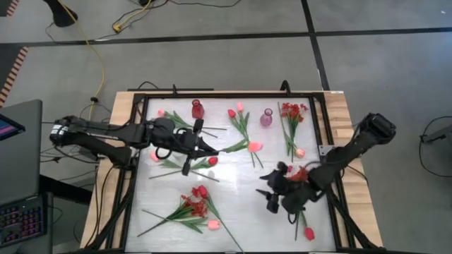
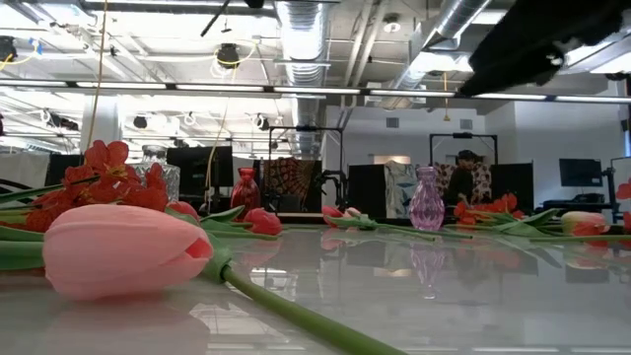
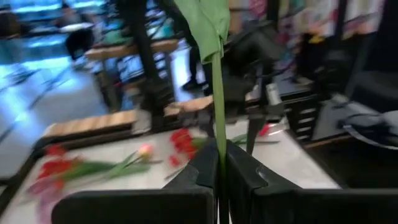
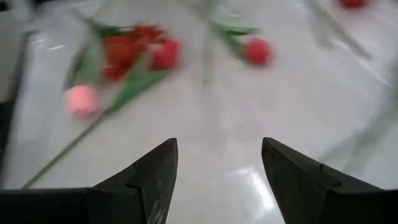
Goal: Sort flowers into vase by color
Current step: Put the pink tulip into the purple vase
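My left gripper (image 1: 210,147) is over the table's middle left, shut on the green stem of a pink tulip (image 1: 255,146), whose head points toward the table's right. My right gripper (image 1: 269,199) is open and empty over the near right; in the right wrist view (image 4: 217,163) it hovers above bare table. A red vase (image 1: 198,109) and a purple vase (image 1: 267,117) stand at the far side. Red tulips, pink tulips and red sprays lie flat about the table; one bunch (image 1: 194,208) lies near the front left. My left gripper pinches the tulip's green stem (image 3: 218,149) between its two shut fingers. The fingers come level from the table's left, and the stem runs on ahead of them past a leaf (image 3: 205,22) to the pink head. I cannot tell whether the head rests on the table.
A red spray (image 1: 293,113) and a pink tulip (image 1: 300,152) lie at the far right. A red tulip (image 1: 308,233) lies near the front right, another red tulip (image 1: 212,161) near my left gripper. A black frame (image 1: 141,99) rims the white table. A pink tulip (image 2: 128,251) lies close to the low camera.
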